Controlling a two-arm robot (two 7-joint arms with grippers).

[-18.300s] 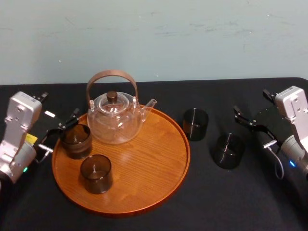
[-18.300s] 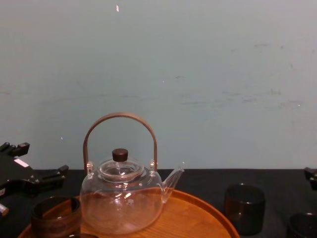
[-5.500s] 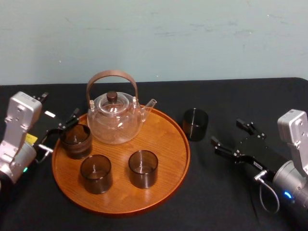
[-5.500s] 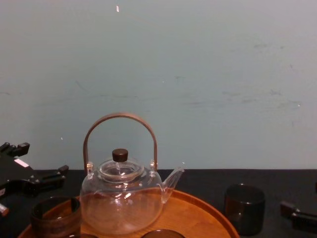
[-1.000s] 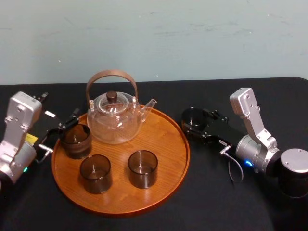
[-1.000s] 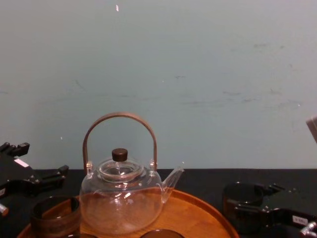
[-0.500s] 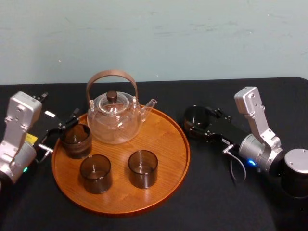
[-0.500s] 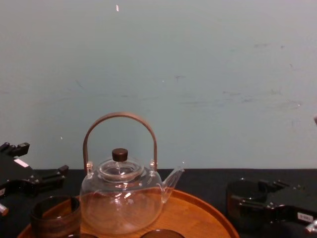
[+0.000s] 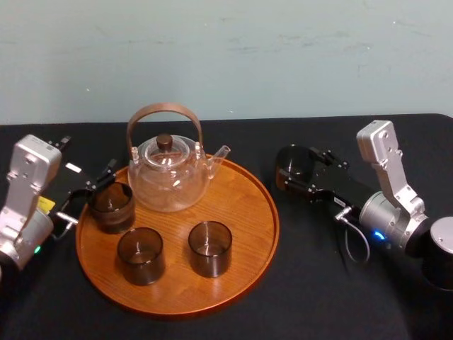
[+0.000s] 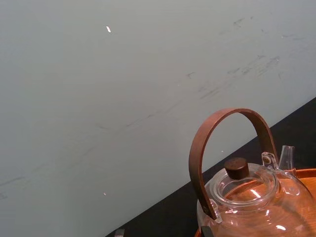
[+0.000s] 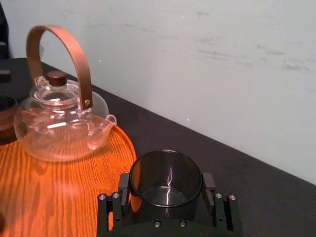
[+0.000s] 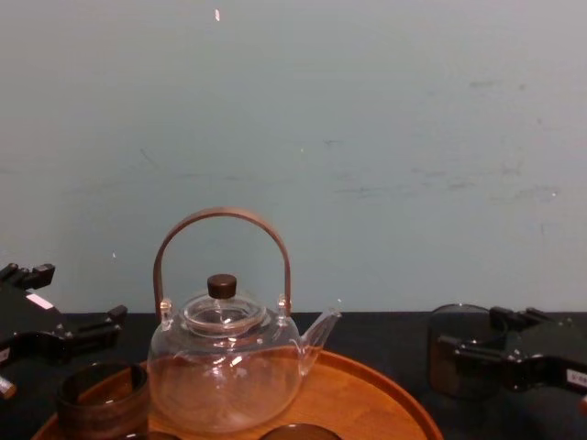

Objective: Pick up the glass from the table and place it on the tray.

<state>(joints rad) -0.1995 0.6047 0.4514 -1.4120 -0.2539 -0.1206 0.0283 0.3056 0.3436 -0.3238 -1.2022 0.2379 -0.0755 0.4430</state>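
A dark smoky glass [image 9: 291, 164] hangs just above the black table, right of the tray. My right gripper [image 9: 298, 170] is shut on it, and in the right wrist view both fingers press the sides of the glass [image 11: 165, 177]. In the chest view the glass [image 12: 454, 353] floats off the tabletop. The round orange-brown tray [image 9: 241, 205] lies at centre left. My left gripper [image 9: 88, 161] is parked open at the tray's left edge, beside a dark glass [image 9: 111, 205] on the tray.
A clear glass teapot [image 9: 168, 173] with a brown hoop handle stands at the back of the tray. Two more dark glasses [image 9: 141, 255] [image 9: 210, 248] stand near the tray's front. Bare wood shows on the tray's right half. A pale wall stands behind the table.
My right gripper has lifted the glass off the table and drawn it slightly to the right. The left arm and everything on the tray stayed still, except for one dark glass moved there from the table.
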